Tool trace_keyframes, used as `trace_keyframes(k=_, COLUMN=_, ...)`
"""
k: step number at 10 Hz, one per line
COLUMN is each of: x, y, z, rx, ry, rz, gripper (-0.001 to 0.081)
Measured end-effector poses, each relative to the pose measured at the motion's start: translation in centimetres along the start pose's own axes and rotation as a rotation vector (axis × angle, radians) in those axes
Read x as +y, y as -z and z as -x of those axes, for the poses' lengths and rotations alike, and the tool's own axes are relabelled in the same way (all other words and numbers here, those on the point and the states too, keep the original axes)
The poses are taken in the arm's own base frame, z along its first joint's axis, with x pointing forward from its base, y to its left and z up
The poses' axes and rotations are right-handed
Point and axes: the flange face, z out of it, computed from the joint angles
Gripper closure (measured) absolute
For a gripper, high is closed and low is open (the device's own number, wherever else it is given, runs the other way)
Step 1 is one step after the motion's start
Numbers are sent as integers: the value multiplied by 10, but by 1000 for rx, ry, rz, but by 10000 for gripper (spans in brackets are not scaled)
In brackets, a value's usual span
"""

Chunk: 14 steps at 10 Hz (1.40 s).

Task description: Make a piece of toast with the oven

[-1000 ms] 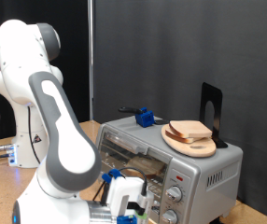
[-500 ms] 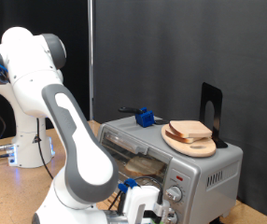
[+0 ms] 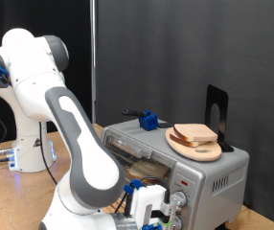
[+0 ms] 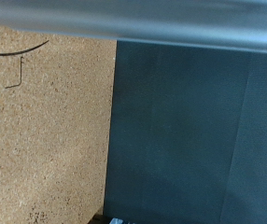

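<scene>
Two stacked slices of toast [image 3: 194, 133] rest on wooden plate [image 3: 194, 146] atop oven [image 3: 214, 174], right side; gripper [image 3: 148, 213] low at oven front, near knobs [image 3: 180, 199]; finger spacing unreadable; bread likely light, soft, crumbly; best pinched gently across crust edges.

The oven [image 3: 180, 158] had a silver-grey metal body with a dull sheen. The plate [image 3: 196, 146] was smooth pale wood. The stand [image 3: 217, 115] was flat black metal. The counter [image 4: 45, 131] showed a rough, speckled cork-like surface.
</scene>
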Motion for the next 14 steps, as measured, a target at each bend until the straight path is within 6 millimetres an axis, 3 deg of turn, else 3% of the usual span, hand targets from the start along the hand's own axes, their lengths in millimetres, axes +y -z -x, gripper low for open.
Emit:
trace_keyframes(k=5, x=3, y=-9, z=4, rx=-12, ry=-12, rz=9, gripper=6)
trace_keyframes(k=6, x=3, y=-8, z=4, rx=-12, ry=-18, rz=10, gripper=36)
trace_keyframes(k=7, x=3, y=-9, z=6, rx=-16, ry=-22, rz=12, gripper=170)
trace_keyframes(k=8, x=5, y=-12, z=8, rx=-24, ry=-26, rz=13, gripper=170)
trace_keyframes(k=9, x=7, y=-14, z=10, rx=-32, ry=-31, rz=15, gripper=307)
trace_keyframes(k=10, x=8, y=-14, z=13, rx=-32, ry=-35, rz=20, gripper=307)
trace_keyframes(k=11, x=6, y=-12, z=16, rx=-34, ry=-33, rz=19, gripper=489)
trace_keyframes(k=12, x=8, y=-10, z=16, rx=-23, ry=-37, rz=25, gripper=614)
trace_keyframes(k=13, x=10, y=-10, z=16, rx=-22, ry=-41, rz=22, gripper=614)
trace_keyframes(k=14, x=10, y=-10, z=16, rx=-22, ry=-41, rz=22, gripper=717)
